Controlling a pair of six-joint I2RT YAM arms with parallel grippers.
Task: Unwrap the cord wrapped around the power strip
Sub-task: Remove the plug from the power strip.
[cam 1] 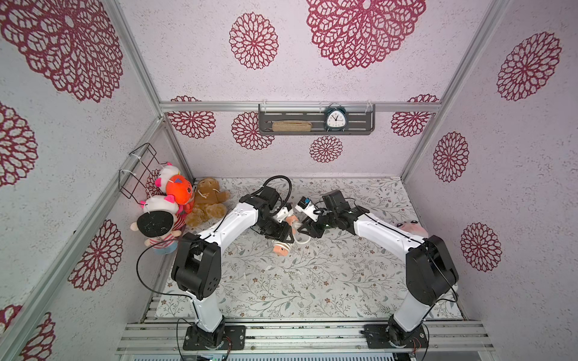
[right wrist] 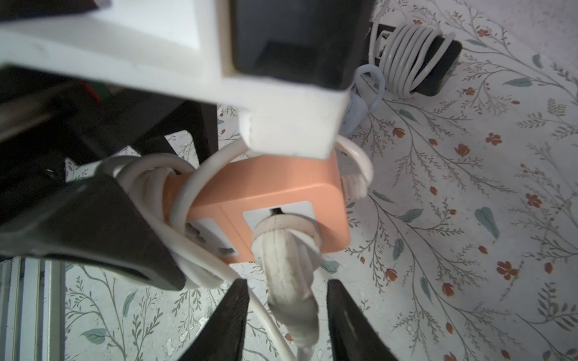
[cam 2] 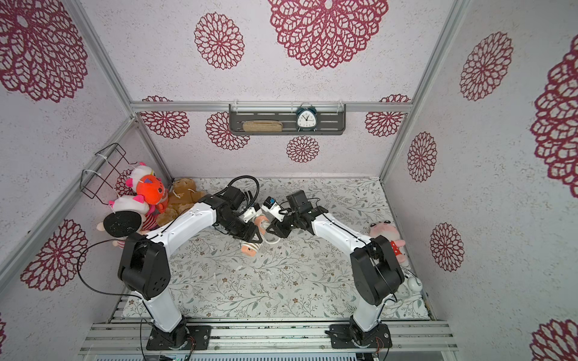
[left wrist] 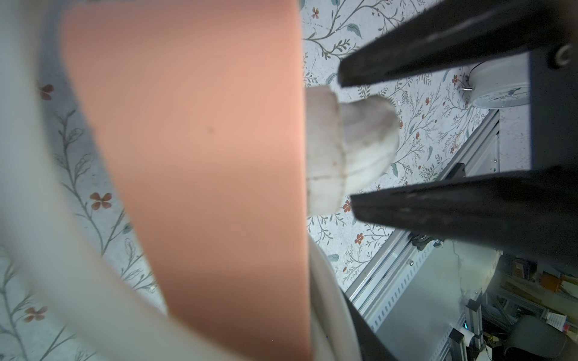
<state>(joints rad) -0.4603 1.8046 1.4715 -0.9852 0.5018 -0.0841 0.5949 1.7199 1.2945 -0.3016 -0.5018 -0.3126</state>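
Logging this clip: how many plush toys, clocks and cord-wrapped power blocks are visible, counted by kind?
Plush toys: 6 (white plush with pink ears, orange plush, brown teddy bear, second white pink-eared plush, black-haired doll, pink plush)
Clocks: 2 (dark teal alarm clock, white round clock)
Cord-wrapped blocks: 2 (orange power strip, black block)
Total: 10

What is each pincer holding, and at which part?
Left pincer clamps the power strip where the cord wraps it. Right pincer straddles the plug without gripping.
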